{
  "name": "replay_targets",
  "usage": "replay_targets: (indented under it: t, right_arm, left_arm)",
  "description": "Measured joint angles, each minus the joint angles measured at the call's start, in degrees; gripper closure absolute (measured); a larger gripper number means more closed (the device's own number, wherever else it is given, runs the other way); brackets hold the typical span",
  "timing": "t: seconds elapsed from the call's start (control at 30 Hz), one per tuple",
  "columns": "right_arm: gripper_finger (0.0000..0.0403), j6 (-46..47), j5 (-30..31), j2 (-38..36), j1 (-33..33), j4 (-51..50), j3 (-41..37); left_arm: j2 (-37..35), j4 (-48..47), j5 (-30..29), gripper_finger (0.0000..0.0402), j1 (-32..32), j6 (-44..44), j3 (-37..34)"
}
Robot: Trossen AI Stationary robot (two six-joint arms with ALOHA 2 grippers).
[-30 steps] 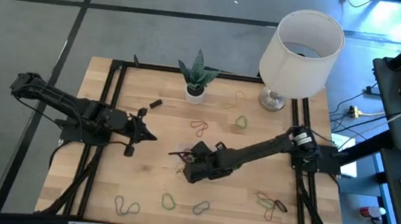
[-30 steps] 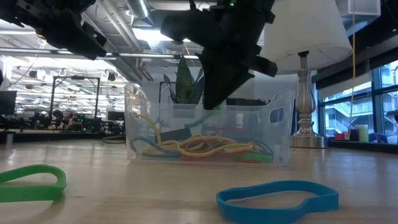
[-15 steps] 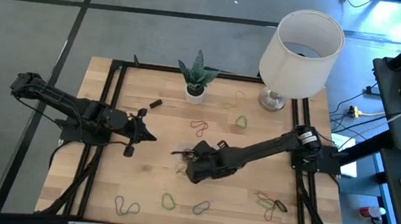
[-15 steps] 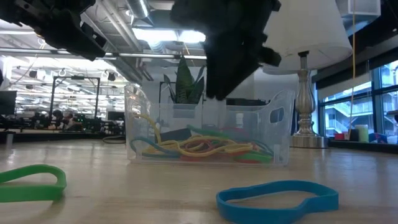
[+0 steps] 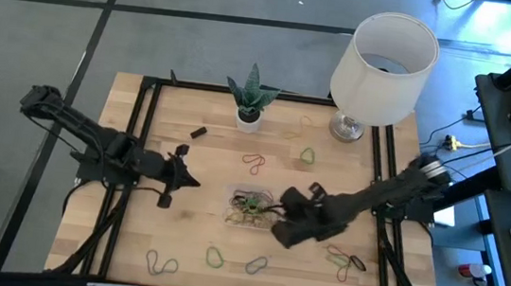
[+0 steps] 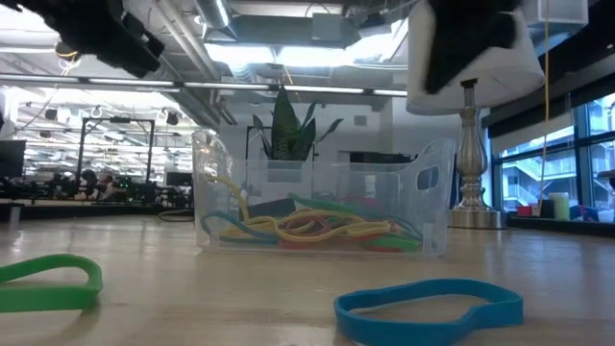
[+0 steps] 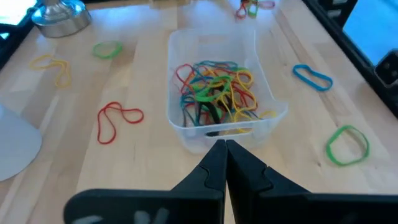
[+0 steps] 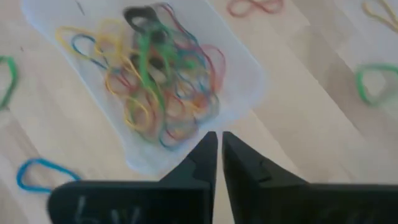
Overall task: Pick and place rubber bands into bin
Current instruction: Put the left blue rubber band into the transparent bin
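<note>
The clear bin point(image 5: 251, 207) stands on the wooden table's middle and holds a tangle of green, red, yellow and blue rubber bands point(image 8: 155, 81). More rubber bands lie loose around it: a red one point(image 5: 253, 164), a green one point(image 5: 307, 155), a blue one point(image 6: 428, 306), another green one point(image 6: 48, 284). My right gripper point(image 8: 219, 149) hovers above the bin's right end. Only a thin slit shows between its fingertips, and nothing is in it. My left gripper point(image 7: 225, 152) is shut and empty. It hangs in the air left of the bin, pointing at it.
A white plant pot point(image 5: 249, 116) and a lamp point(image 5: 383, 57) stand at the table's far edge. Small black pieces point(image 5: 198, 132) lie at the far left. A cluster of bands point(image 5: 346, 261) lies near the right front. Bare wood shows in front of the bin.
My right gripper has risen out of the bin and drawn back toward the table's right edge, uncovering the bin. The green band that hung at its tip now lies in the bin on the other bands. My left gripper has edged slightly toward the bin.
</note>
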Motion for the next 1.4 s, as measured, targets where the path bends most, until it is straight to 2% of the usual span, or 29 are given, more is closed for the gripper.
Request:
replay_targets:
  t: [0.17, 0.33, 0.57, 0.7, 1.03, 1.23, 1.4]
  right_arm:
    - [0.0396, 6.41, 2.04, -10.84, 4.03, 2.92, -13.21]
    - [0.0393, 10.69, 2.13, -20.51, 7.6, 6.62, -24.99]
    - [0.0384, 10.5, 2.04, -30.19, 10.98, 11.09, -36.2]
    - [0.0392, 9.86, 2.06, -33.86, 11.57, 11.05, -40.73]
    - [0.0394, 8.57, 1.08, -41.04, 11.66, 11.2, -49.39]
    - [0.0392, 6.09, -0.89, -44.58, 11.69, 14.57, -52.76]
    - [0.0392, 5.56, -1.06, -45.66, 11.69, 15.77, -53.55]
  left_arm:
    - [8.65, -2.6, -5.2, 0.04, -5.68, -4.0, 6.27]
    - [18.84, -6.8, -9.14, 0.04, -10.22, -9.4, 14.39]
    - [33.92, -21.75, -9.42, 0.04, -14.46, -21.52, 29.34]
    - [41.31, -26.23, -9.36, 0.0398, -15.4, -27.86, 36.69]
    - [58.23, -28.18, 1.69, 0.0398, -15.57, -32.04, 49.89]
    - [63.37, -29.1, 5.64, 0.0392, -15.54, -41.46, 52.05]
    - [65.21, -29.66, 7.88, 0.0361, -15.53, -46.68, 51.78]
